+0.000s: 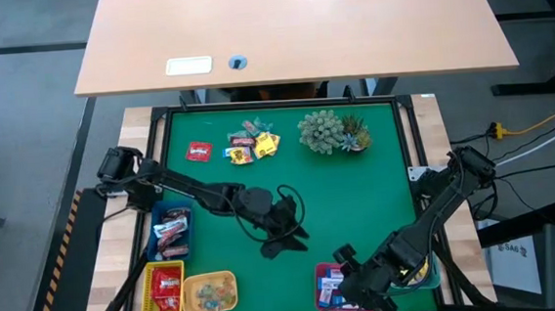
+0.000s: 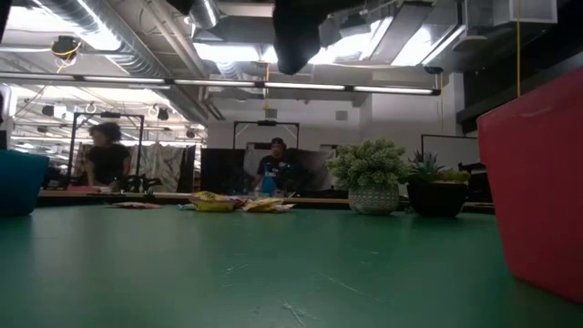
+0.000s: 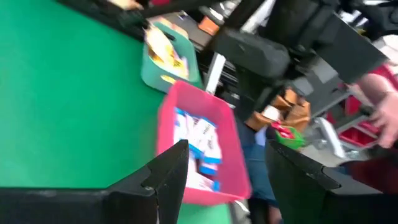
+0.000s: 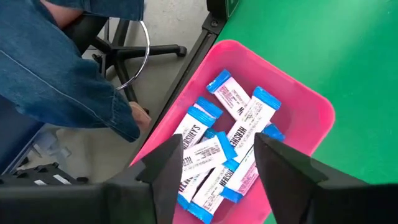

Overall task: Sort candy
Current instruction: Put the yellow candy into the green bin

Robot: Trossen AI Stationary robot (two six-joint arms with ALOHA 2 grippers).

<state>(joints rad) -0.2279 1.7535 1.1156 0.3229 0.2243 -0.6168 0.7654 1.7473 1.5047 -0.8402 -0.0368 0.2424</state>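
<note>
A pile of wrapped candy [image 1: 253, 143] lies at the far side of the green mat [image 1: 360, 209], with one red sweet [image 1: 199, 151] to its left. My right gripper [image 4: 217, 149] hangs open over the pink tray [image 4: 311, 112] at the near edge. Several blue-and-white candies [image 4: 239, 127] lie in that tray, and nothing is between the fingers. My left gripper [image 1: 288, 238] is open and empty above the mat's middle. In the left wrist view it [image 3: 227, 155] faces the pink tray [image 3: 227, 118].
A blue tray [image 1: 172, 230], a pale orange tray [image 1: 164, 286] and a yellow tray [image 1: 209, 293] with candy stand near left. A green tray [image 3: 149, 68] stands beside the pink one. A spiky green plant [image 1: 333, 130] stands far right. A person's hand [image 4: 134, 115] is beside the near edge.
</note>
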